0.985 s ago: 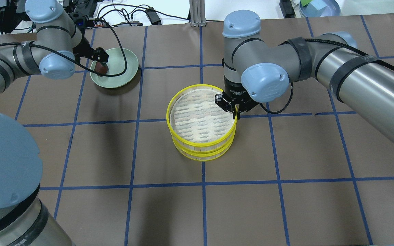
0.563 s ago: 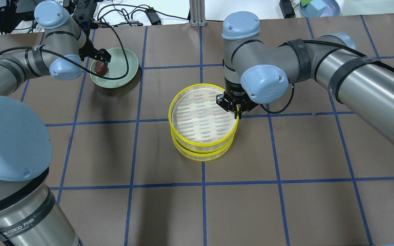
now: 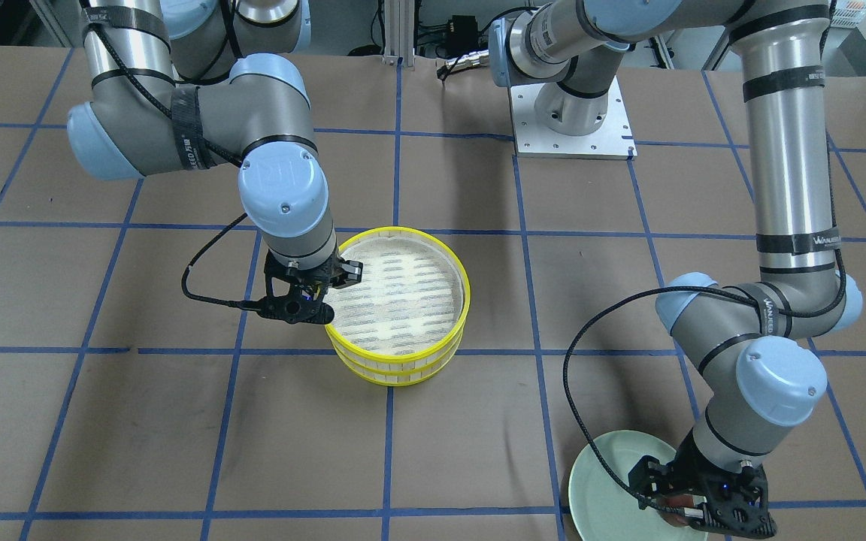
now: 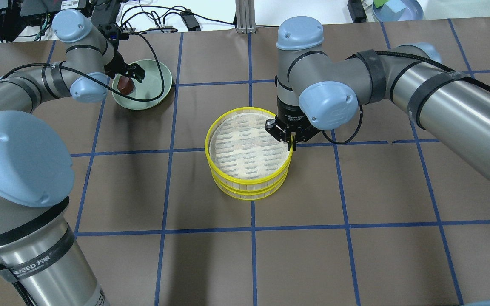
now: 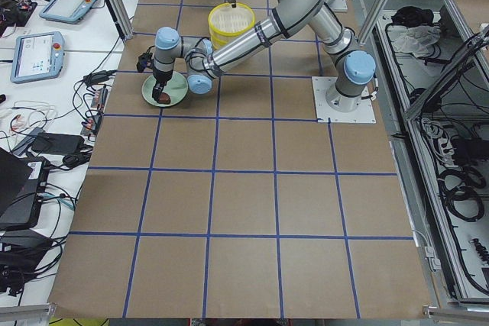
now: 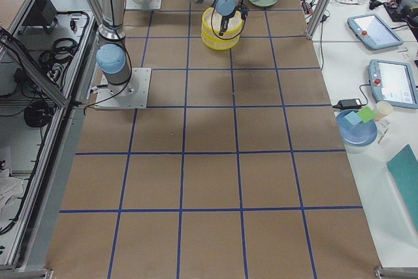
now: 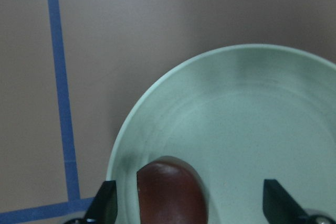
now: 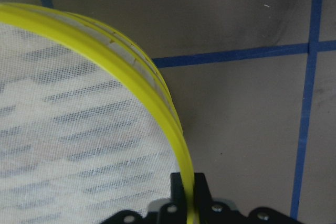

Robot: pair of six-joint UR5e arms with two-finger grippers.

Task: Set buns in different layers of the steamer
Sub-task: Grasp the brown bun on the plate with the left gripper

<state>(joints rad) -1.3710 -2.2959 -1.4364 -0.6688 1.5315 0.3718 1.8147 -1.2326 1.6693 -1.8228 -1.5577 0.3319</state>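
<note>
Table [image 4: 355, 191] centre: right hand [image 4: 291, 147] grips top tray [image 4: 245, 148] rim; upper left, left hand [image 4: 126, 80], spread wide, straddles brown bun [image 7: 170, 192].

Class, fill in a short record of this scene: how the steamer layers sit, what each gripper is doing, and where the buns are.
steamer layers: upper tray stacked on lower tray
upper tray floor: bare
right gripper: shut on the upper tray's rim
left gripper: open, over the green plate, fingers either side of the brown bun
brown bun: on the green plate, near its edge
cream bun: not in view
</note>
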